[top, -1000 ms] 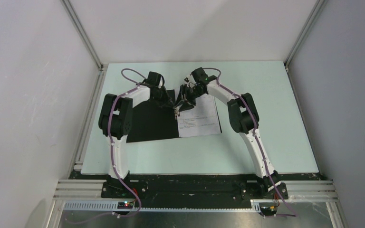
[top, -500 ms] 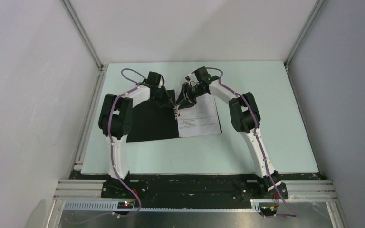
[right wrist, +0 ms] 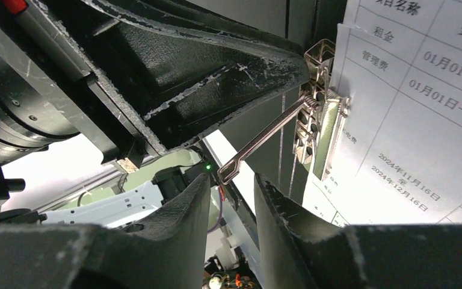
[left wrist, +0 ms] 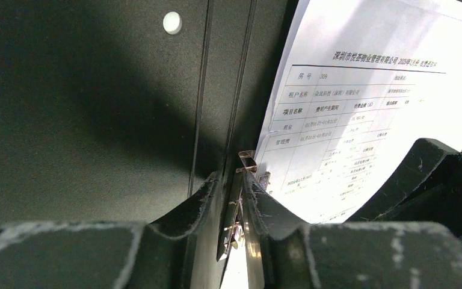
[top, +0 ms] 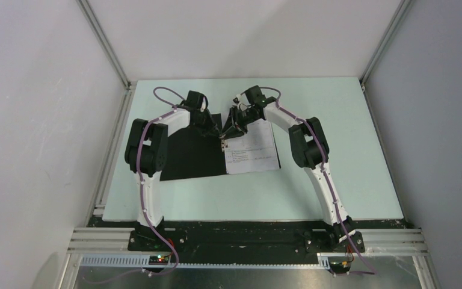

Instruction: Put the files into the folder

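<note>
Left gripper (left wrist: pixel 231 188) is pinched on the clip (left wrist: pixel 245 161) at the spine. Your right gripper (right wrist: pixel 233 191) has its fingers narrowly apart and empty, with the lever (right wrist: pixel 263 137) tip just ahead. You have the files (top: pixel 254 149) lying on the right half of the open folder (top: pixel 186 153). Clamping them and closing the cover look left to do.

Base of clip (left wrist: pixel 248 161): hidden between the left gripper (left wrist: pixel 231 180) fingertips.
Edges of papers (left wrist: pixel 367 102): cut off right of the clip; print unreadable from above.
Far edge of folder (top: pixel 186 153): partly covered left of the clip.
Hold of right gripper (right wrist: pixel 233 180): unclear at the clip's lever.
</note>
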`<state>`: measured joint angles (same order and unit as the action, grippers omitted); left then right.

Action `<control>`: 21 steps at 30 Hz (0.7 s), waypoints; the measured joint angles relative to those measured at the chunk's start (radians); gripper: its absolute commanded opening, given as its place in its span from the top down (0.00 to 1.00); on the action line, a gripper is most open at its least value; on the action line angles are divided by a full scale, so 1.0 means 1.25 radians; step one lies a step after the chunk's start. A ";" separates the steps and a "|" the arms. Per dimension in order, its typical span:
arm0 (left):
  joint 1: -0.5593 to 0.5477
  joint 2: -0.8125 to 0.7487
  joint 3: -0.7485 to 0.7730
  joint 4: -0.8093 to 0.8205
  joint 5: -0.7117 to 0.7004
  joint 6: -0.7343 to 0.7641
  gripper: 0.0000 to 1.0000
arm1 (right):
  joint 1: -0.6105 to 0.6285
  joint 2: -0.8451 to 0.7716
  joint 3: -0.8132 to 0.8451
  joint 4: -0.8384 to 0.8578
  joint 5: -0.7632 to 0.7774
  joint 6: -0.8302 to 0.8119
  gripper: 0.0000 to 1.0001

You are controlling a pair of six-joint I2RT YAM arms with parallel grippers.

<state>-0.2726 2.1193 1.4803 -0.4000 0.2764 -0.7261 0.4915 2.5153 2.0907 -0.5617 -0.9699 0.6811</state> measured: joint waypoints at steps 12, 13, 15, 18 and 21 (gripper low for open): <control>0.000 0.000 0.000 0.000 0.000 0.000 0.75 | 0.010 0.000 0.000 0.005 -0.006 0.006 0.75; 0.000 0.000 0.000 0.000 0.000 0.000 0.75 | 0.011 0.000 0.000 0.005 -0.006 0.007 0.77; 0.000 0.000 0.000 0.000 0.000 0.000 0.75 | 0.011 0.000 0.000 0.005 -0.006 0.007 0.79; 0.000 0.000 0.000 0.000 0.000 0.000 0.75 | 0.012 0.000 0.000 0.005 -0.006 0.009 0.82; 0.000 0.000 0.000 0.000 0.000 0.000 0.75 | 0.012 0.000 0.000 0.005 -0.007 0.009 0.83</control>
<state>-0.2726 2.1193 1.4803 -0.4000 0.2760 -0.7258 0.5068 2.5153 2.0907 -0.5560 -0.9783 0.6930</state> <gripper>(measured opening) 0.252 0.178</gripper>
